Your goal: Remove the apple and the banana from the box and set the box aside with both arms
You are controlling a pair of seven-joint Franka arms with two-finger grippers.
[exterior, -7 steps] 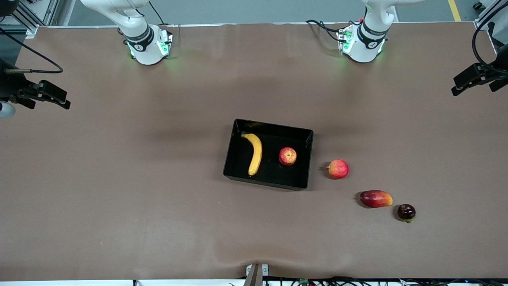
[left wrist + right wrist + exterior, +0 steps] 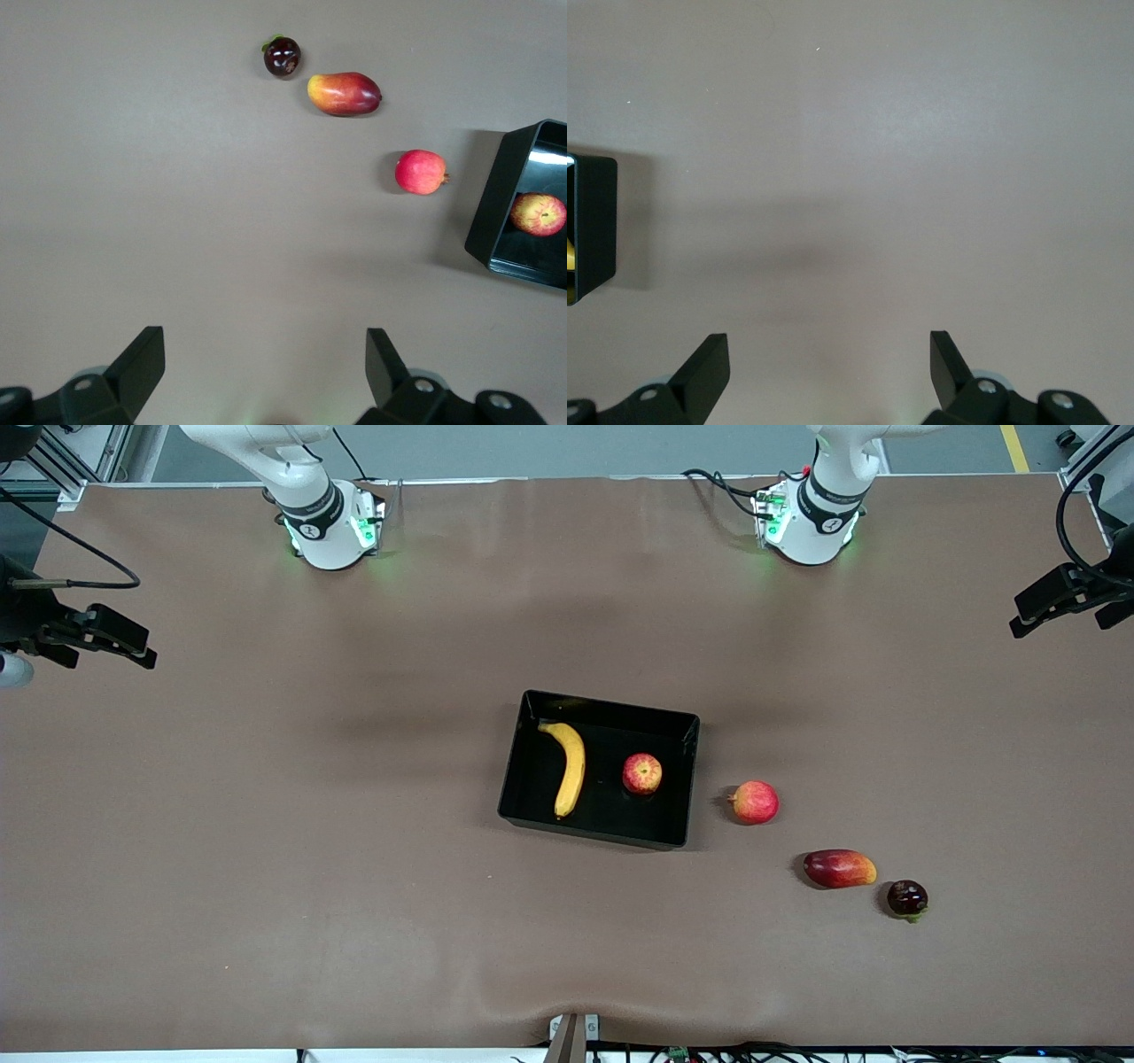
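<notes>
The black tray (image 2: 532, 815) sits at the middle of the table. The yellow banana (image 2: 571, 766) lies in it at the right arm's end, and the red apple (image 2: 641, 773) sits in it at the left arm's end. Both grippers show in the front view; both arms rise out of it at their bases. My left gripper (image 2: 264, 354) is open and empty over bare table; its view shows the tray's corner (image 2: 496, 199) and the apple (image 2: 538, 214). My right gripper (image 2: 828, 354) is open and empty over bare table, with the tray's wall (image 2: 592, 226) at its view's edge.
Toward the left arm's end from the tray lie a pinkish-red round fruit (image 2: 755, 802), a dark-red mango (image 2: 838, 868) and a small dark fruit (image 2: 907, 898), each nearer to the front camera than the one before. My black grippers (image 2: 89, 633) (image 2: 1063, 598) overhang both table ends.
</notes>
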